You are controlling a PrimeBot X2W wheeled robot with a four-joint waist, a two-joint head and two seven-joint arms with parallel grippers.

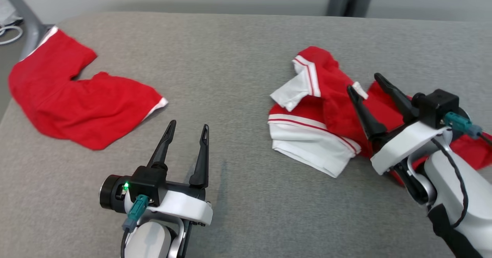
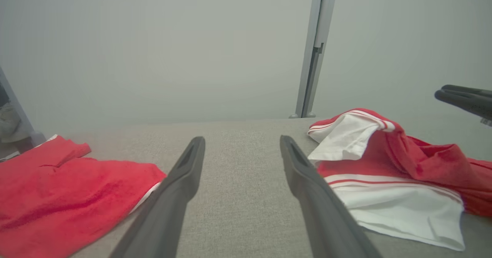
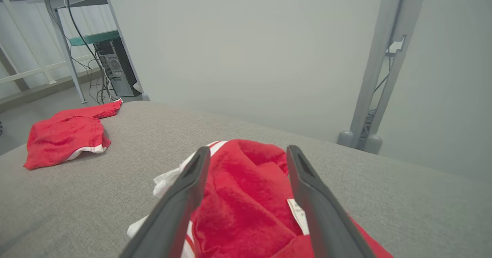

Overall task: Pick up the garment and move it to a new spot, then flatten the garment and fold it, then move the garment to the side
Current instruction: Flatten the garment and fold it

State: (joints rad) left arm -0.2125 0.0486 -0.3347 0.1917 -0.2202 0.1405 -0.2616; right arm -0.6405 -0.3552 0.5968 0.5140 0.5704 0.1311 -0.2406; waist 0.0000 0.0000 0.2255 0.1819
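The right gripper [image 1: 364, 82] is seen spread wide with nothing clasped, over the crumpled red-and-white cloth garment [image 1: 334, 108] — heaped at the right of the grey fabric-covered table [image 1: 238, 50] — while the left gripper [image 1: 189, 124] is likewise held agape over bare surface, near a rumpled red cloth [image 1: 77, 100] at the table's left.

Left pincer [image 1: 189, 125] fingers apart, pointing forward; right pincer [image 1: 364, 82] fingers apart, tilted leftward.

Red shorts [image 1: 77, 100] on grey table [image 1: 230, 58]; computer tower [image 3: 115, 71] beyond.
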